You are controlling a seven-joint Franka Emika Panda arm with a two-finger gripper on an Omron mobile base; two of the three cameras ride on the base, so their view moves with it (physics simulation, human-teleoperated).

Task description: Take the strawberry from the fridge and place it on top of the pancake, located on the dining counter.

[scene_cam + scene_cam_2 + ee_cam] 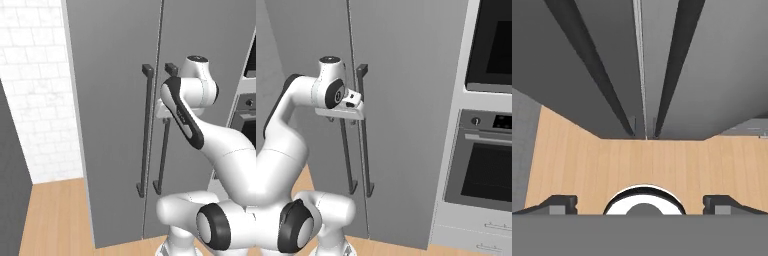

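Strawberry not yet fetched — fridge (115,100) doors are shut, so you cannot see the berry.
Your arm is raised beside the two bar handles (362,130); the claw (640,204) is spread wide, empty — opening, picking and placing all remain.

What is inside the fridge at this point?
Nothing inside shows: both doors of the fridge are shut, handles side by side. Shelves and any strawberry are hidden. The gripper hangs before the doors, jaws apart.

Arm raised, elbow bent, jaws wide apart (pointing downward)
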